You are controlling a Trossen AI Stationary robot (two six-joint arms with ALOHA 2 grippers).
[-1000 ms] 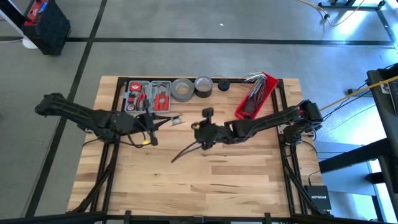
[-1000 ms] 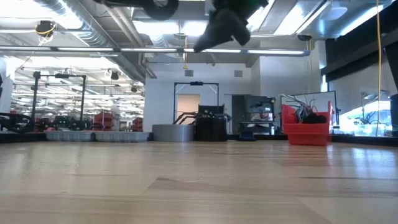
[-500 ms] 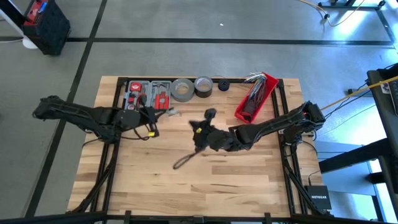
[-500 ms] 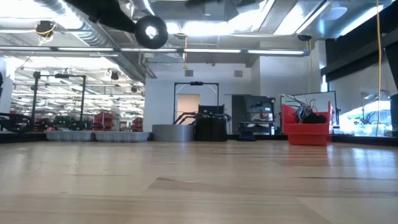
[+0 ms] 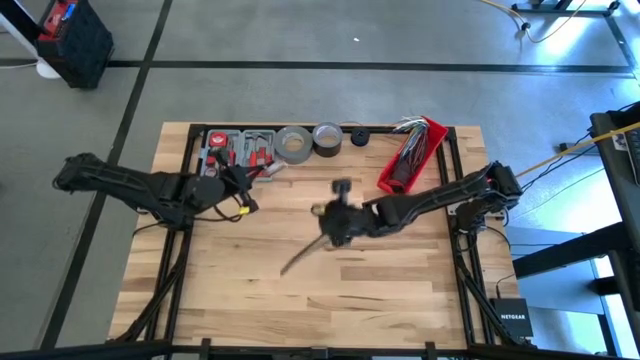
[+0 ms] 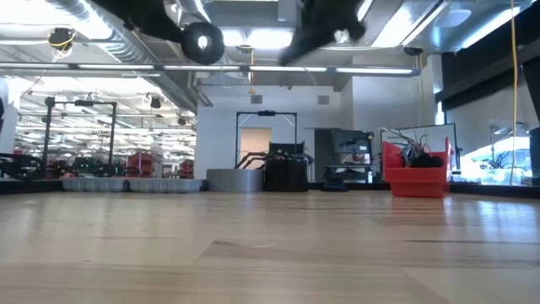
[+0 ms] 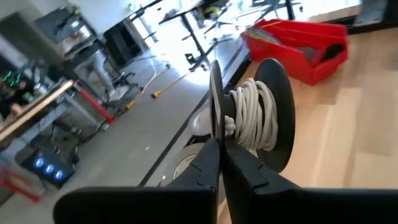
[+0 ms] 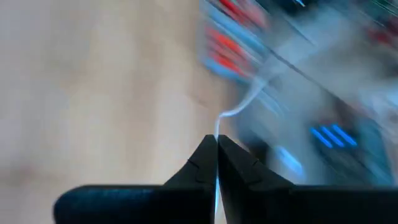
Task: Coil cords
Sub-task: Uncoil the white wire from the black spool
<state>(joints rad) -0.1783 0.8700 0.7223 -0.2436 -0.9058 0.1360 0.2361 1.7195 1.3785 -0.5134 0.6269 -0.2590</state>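
Cord work is under way above the middle of the wooden table (image 5: 400, 290). We see the left gripper (image 7: 222, 144) clamped shut on the rim of a black spool (image 7: 273, 112), and the white cord (image 7: 252, 115) sits wound in several turns around the spool's core between its two black discs. In the high view that left gripper (image 5: 243, 195) hangs over the table's left half, near the far edge, just in front of the grey tool tray (image 5: 238, 152) with its red-handled tools. From table height the black spool (image 6: 202, 40) shows as a round disc up near the top, clear of the tabletop.

We see the right gripper (image 8: 217, 146) pinched shut on a thin white cord (image 8: 239, 106), which leaves the fingertips and curves away; the view is too blurred to tell more. From above, the right gripper (image 5: 335, 222) is over the table's centre, and a thin dark cord (image 5: 300, 258) trails from it toward the near edge.

Along the far edge stand two tape rolls (image 5: 305, 142) and, toward the far right corner, a red bin (image 5: 412, 152).
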